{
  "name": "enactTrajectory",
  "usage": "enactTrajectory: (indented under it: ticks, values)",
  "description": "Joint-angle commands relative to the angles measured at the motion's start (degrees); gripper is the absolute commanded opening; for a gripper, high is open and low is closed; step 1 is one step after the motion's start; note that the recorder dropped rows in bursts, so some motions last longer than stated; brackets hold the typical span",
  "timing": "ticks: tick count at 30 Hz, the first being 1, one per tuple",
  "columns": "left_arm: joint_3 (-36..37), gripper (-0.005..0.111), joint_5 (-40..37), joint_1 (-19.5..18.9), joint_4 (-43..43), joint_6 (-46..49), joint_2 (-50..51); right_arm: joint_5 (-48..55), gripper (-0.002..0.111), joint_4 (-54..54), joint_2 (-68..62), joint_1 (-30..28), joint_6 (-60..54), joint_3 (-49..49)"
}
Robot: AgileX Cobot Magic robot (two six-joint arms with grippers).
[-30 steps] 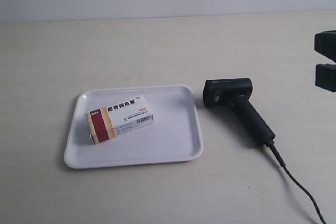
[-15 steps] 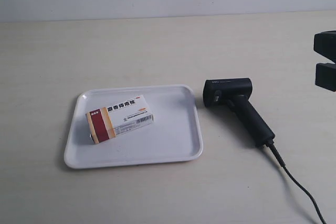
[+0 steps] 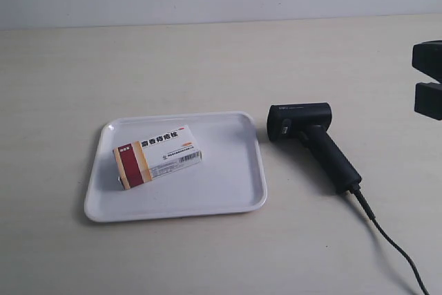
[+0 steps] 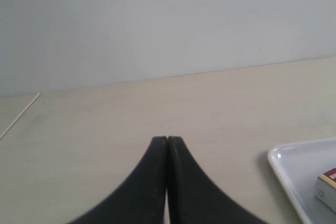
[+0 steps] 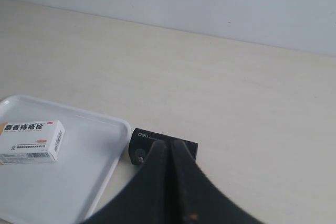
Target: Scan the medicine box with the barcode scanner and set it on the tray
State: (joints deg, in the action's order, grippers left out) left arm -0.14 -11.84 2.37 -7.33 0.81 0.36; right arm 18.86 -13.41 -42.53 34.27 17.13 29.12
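Medicine box (image 3: 158,157): you find it lying inside the tray (image 3: 235,195). Barcode scanner (image 3: 312,141): on the table, just beside the tray. Left gripper (image 4: 167,141), right gripper (image 5: 170,143): both closed, empty.

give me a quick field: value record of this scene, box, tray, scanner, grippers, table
medicine box: lying flat inside the tray, barcode side facing up and toward the camera, red and orange band at one end
tray: white, on the table, holding only the box
barcode scanner: lying on its side on the table beside the tray, outside it, cable trailing off toward the frame edge
left gripper: shut, empty, above bare table near a tray corner
right gripper: shut, empty, held high to the right of the scanner
table: pale, matte
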Motion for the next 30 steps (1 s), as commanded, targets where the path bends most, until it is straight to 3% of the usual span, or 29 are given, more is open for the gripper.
enactTrajectory:
  ticks: [1,23,27,30]
  values:
    - [0.14,0.001,-0.05,-0.07,-0.30,-1.59,-0.36,-0.54,0.000,-0.04,0.55,0.01,-0.48,-0.18]
    - [0.14,0.001,-0.05,-0.07,-0.30,-1.47,-0.36,-0.02,0.000,-0.04,0.55,0.01,-0.48,-0.18]
    - [0.14,0.001,-0.05,-0.07,-0.30,-1.47,-0.36,-3.10,0.000,4.58,2.60,0.01,-3.76,-1.44]
    - [0.14,0.001,-0.05,-0.07,-0.30,-1.47,-0.36,-9.89,0.000,13.41,8.36,0.01,-9.43,-8.60]
